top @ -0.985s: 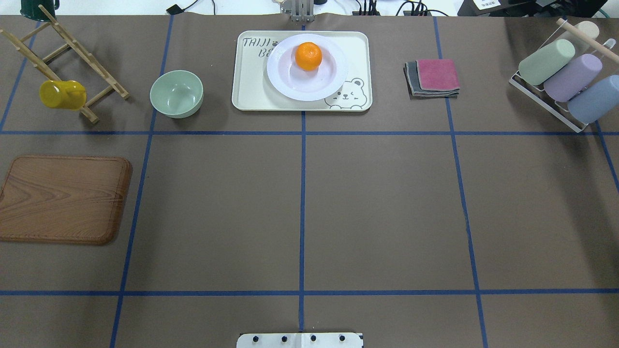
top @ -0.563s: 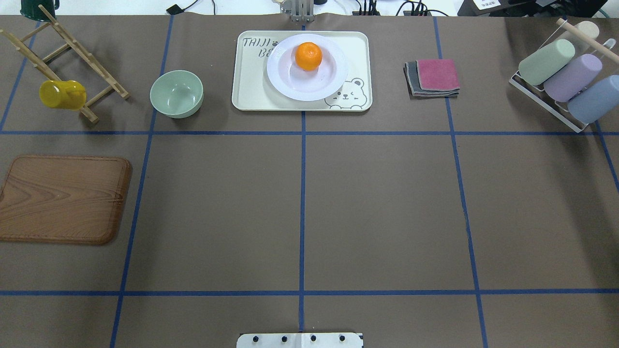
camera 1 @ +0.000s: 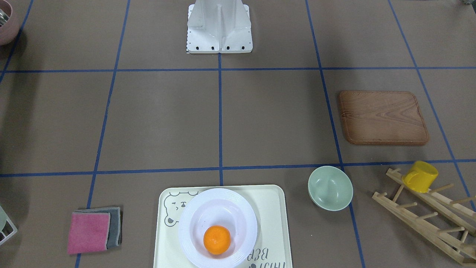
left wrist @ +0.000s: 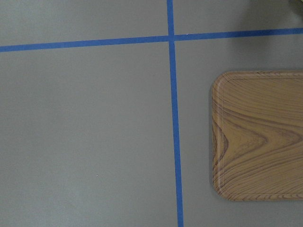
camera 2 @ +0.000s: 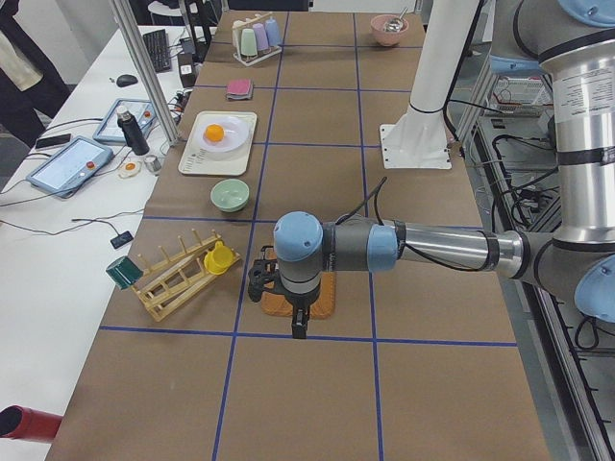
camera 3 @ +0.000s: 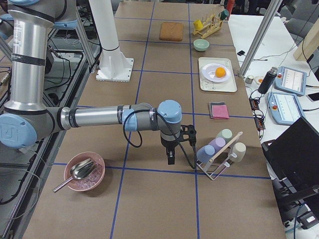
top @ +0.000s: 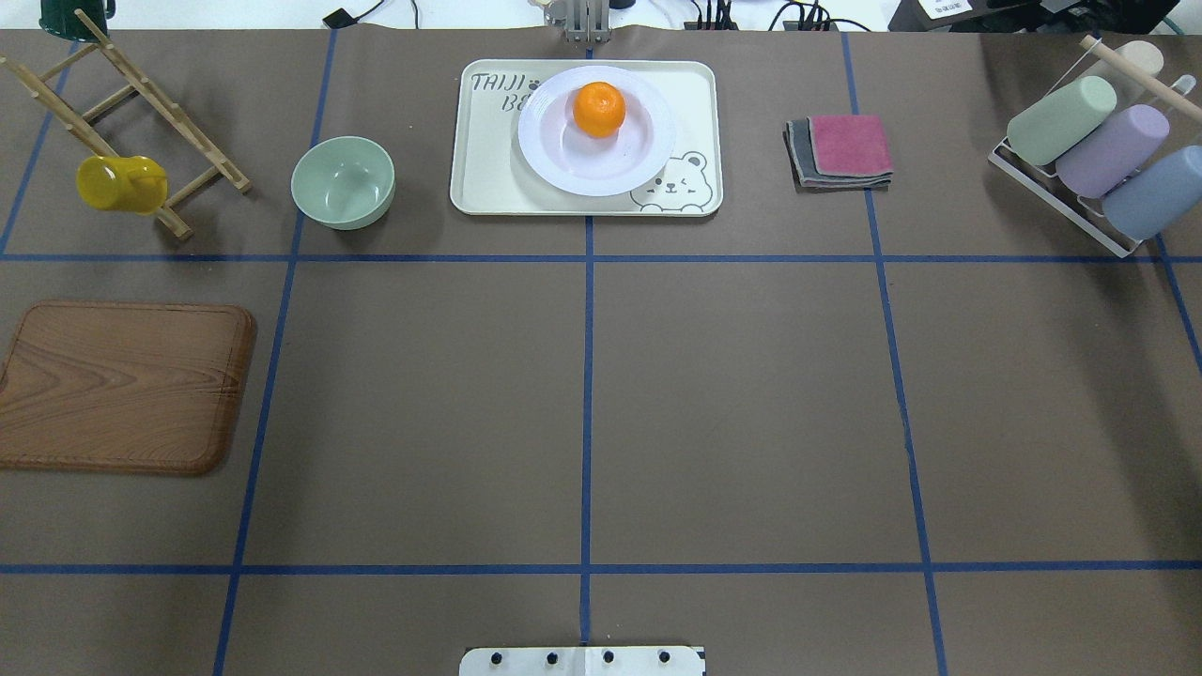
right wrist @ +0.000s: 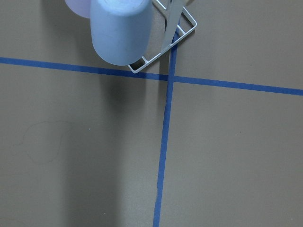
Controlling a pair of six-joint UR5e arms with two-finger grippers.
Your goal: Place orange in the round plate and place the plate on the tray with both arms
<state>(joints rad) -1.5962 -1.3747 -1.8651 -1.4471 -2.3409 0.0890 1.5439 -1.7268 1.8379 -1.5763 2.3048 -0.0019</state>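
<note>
The orange [top: 599,109] lies inside the white round plate [top: 573,164], toward its far side. The plate rests on the cream tray [top: 484,178] with the bear drawing, at the table's far middle. No arm shows in the overhead or front view. In the exterior left view the near arm holds my left gripper [camera 2: 300,322] pointing down by the wooden board [camera 2: 317,298]. In the exterior right view my right gripper [camera 3: 171,158] hangs beside the cup rack [camera 3: 219,159]. I cannot tell whether either gripper is open or shut.
A pale green bowl [top: 343,182] sits left of the tray, and a folded pink and grey cloth [top: 840,150] right of it. A wooden rack with a yellow cup [top: 120,183] stands far left. A pink bowl with a spoon [camera 3: 83,172] is near the right arm.
</note>
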